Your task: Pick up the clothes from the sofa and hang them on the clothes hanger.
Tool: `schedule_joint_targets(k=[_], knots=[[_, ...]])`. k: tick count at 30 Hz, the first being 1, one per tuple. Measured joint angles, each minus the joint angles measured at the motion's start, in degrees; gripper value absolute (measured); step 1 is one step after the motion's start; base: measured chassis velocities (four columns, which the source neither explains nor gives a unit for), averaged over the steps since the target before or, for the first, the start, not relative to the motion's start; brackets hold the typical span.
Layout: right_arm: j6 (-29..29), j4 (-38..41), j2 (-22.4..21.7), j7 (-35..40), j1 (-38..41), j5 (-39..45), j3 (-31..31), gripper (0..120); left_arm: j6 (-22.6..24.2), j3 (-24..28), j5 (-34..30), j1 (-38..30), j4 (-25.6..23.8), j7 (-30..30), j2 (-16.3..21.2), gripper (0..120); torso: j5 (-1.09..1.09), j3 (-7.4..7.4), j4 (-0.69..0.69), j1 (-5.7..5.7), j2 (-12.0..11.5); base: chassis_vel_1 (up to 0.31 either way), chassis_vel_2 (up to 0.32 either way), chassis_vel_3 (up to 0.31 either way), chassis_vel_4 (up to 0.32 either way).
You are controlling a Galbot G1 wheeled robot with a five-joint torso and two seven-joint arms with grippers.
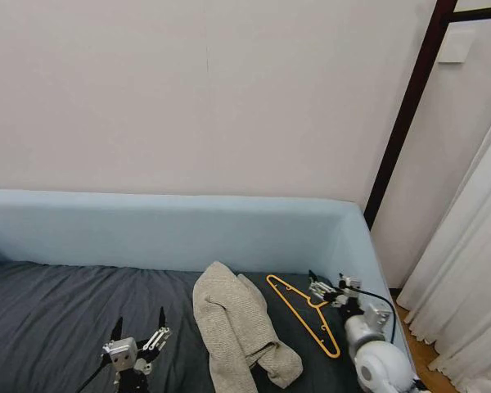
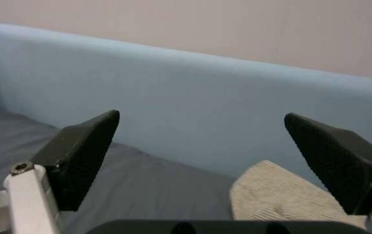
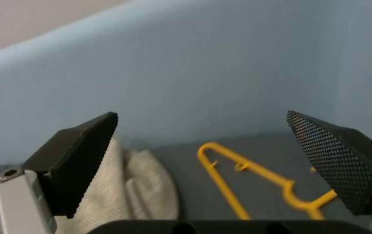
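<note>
A beige knitted garment (image 1: 237, 327) lies crumpled on the dark grey sofa seat (image 1: 49, 319), with an orange hanger (image 1: 307, 313) flat on the seat just to its right. My left gripper (image 1: 139, 329) hovers open left of the garment, nothing between its fingers. My right gripper (image 1: 323, 286) is open right beside the hanger's hook end. In the left wrist view the garment (image 2: 283, 202) lies ahead of the open left gripper (image 2: 218, 151). In the right wrist view the hanger (image 3: 257, 183) and garment (image 3: 134, 190) lie beyond the open right gripper (image 3: 218, 151).
The sofa's light blue backrest (image 1: 172, 229) and right armrest (image 1: 368, 254) bound the seat. A dark vertical pole (image 1: 405, 115) stands behind the right armrest. White curtains (image 1: 475, 270) hang at the far right over a wooden floor.
</note>
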Motion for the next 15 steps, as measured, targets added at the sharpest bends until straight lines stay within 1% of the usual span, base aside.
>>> schedule_joint_targets(k=[3,4,5,6,7,8,11,12,13,15], knots=[[-2.2,-5.4,0.9,-3.3,5.2,5.5,-3.9,100,0.0,-3.5,0.5,-0.4,1.8,-1.2,0.9,100,-0.01,0.0,0.01,0.0,0.0,0.0,0.0,0.0,0.0],[-2.2,-5.4,0.9,-3.3,5.2,5.5,-3.9,100,0.0,-3.5,0.5,-0.4,1.8,-1.2,0.9,100,-0.01,0.0,0.01,0.0,0.0,0.0,0.0,0.0,0.0],[-3.0,-8.9,1.5,-6.0,8.0,7.0,-5.6,100,0.0,-4.9,0.3,-0.4,2.4,-1.7,1.5,100,0.0,0.0,0.02,0.0,0.0,0.0,0.0,0.0,0.0],[-3.3,-10.9,1.9,-7.3,9.4,7.5,-6.4,100,0.0,-5.4,0.1,-0.3,2.5,-1.9,1.7,100,-0.01,0.0,0.01,0.0,0.0,0.0,0.0,0.0,0.0],[-4.6,-14.9,3.1,-9.4,12.0,8.1,-7.5,100,0.1,-6.1,-0.1,-0.1,2.4,-2.0,1.9,100,0.0,0.0,0.01,0.0,0.0,0.0,0.0,0.0,0.0],[-4.6,-14.9,3.1,-9.4,12.0,8.1,-7.5,100,0.1,-6.1,-0.1,-0.1,2.4,-2.0,1.9,100,0.0,0.0,0.01,0.0,0.0,0.0,0.0,0.0,0.0],[-8.0,-22.5,6.6,-13.2,16.0,8.2,-7.8,100,0.5,-5.8,-0.6,0.6,0.8,-2.0,1.7,100,0.01,0.0,0.01,0.0,0.0,0.0,0.0,0.0,0.0],[-8.8,-24.1,7.6,-13.8,16.9,8.1,-7.7,100,0.6,-5.5,-0.7,0.8,0.4,-2.0,1.5,100,0.01,0.0,0.01,0.0,0.0,0.0,0.0,0.0,0.0],[-8.8,-24.1,7.6,-13.8,16.9,8.1,-7.7,100,0.6,-5.5,-0.7,0.8,0.4,-2.0,1.5,100,0.01,0.0,0.01,0.0,0.0,0.0,0.0,0.0,0.0],[-12.0,-29.7,10.8,-15.2,19.1,7.5,-6.9,100,0.9,-4.7,-0.7,1.5,-1.2,-1.8,0.7,100,0.0,0.0,0.02,0.0,0.0,0.0,0.0,0.0,0.0]])
